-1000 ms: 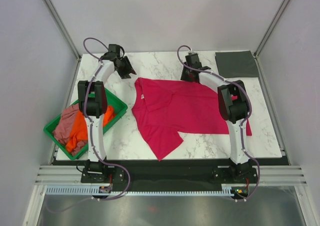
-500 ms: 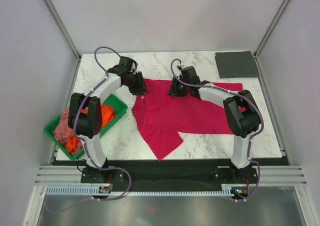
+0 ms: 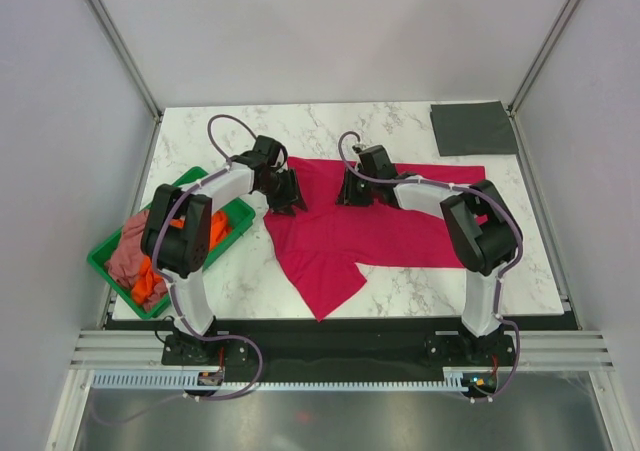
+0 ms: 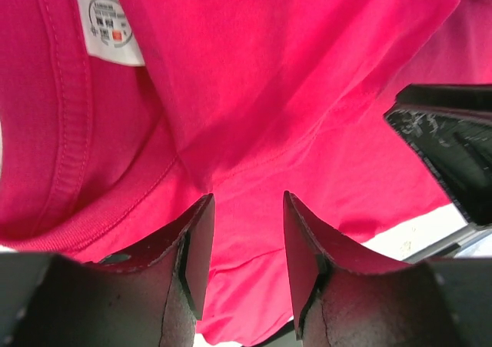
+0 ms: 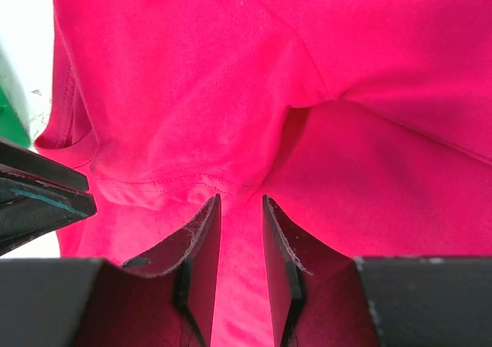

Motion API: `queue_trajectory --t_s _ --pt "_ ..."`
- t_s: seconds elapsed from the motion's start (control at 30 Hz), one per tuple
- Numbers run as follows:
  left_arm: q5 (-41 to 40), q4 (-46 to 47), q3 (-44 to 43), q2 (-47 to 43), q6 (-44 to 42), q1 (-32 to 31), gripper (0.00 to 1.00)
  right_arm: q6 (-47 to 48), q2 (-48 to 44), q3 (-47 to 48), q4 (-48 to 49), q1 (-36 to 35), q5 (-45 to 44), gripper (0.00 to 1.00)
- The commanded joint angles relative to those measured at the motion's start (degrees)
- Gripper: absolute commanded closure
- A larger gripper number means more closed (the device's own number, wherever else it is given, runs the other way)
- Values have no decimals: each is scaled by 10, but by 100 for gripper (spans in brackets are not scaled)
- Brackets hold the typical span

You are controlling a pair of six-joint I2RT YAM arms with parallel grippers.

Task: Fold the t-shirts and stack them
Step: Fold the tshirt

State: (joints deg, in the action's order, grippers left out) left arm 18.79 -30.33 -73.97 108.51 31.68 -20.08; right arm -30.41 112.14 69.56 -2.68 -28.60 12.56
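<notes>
The crimson-red t-shirt (image 3: 390,221) lies spread on the marble table, one sleeve pointing to the near edge. My left gripper (image 3: 290,199) and right gripper (image 3: 350,193) sit side by side on its far-left part near the collar. In the left wrist view the gripper (image 4: 246,201) is part open over red cloth (image 4: 254,93), with creases running out from the fingertips and the neck label above. In the right wrist view the gripper (image 5: 241,201) is slightly open above the red cloth (image 5: 192,124). A dark grey t-shirt (image 3: 473,128) lies folded at the back right. The orange (image 3: 150,283) and dusty pink (image 3: 128,251) t-shirts are bunched in the tray.
A green plastic tray (image 3: 238,203) stands at the left edge of the table, just left of my left arm. The two grippers are close together, and each shows in the other's wrist view (image 4: 453,147) (image 5: 38,197). Frame posts and walls surround the table.
Both grippers have moved from the shirt's far edge toward the near side and closer together. The collar corner of the red shirt has stayed where it was.
</notes>
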Motion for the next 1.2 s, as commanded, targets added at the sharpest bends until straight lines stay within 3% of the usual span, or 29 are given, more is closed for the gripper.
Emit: queue_trajectory --t_s 0.0,0.23,0.37,0.57,0.73,0.83,0.87,0.97,1.03,1.17 --pt "-16 35 0 12 19 -2 51 -6 11 17 22 -4 -22 64" --pt "-17 40 -6 26 28 -5 54 -14 21 30 19 -13 -27 65" --pt "-24 40 -6 22 30 -6 63 -18 27 42 14 -17 -25 68" --pt "-29 40 -11 21 35 -6 98 -25 35 56 5 -17 -30 77" --pt "-44 38 -3 -2 39 -6 98 -25 21 61 -6 -17 -33 95" --pt "-54 34 1 -23 37 -6 98 -28 12 62 -9 -18 -34 100" --pt "-53 33 2 -28 32 -6 98 -30 12 62 -11 -19 -36 100" --pt "-59 33 18 -39 31 -6 84 -32 12 67 -42 -22 -51 98" --pt "-59 34 31 -44 30 -6 67 -33 1 61 -50 -26 -74 93" --pt "-59 33 43 -33 34 -7 61 -40 -8 50 -50 -31 -88 80"
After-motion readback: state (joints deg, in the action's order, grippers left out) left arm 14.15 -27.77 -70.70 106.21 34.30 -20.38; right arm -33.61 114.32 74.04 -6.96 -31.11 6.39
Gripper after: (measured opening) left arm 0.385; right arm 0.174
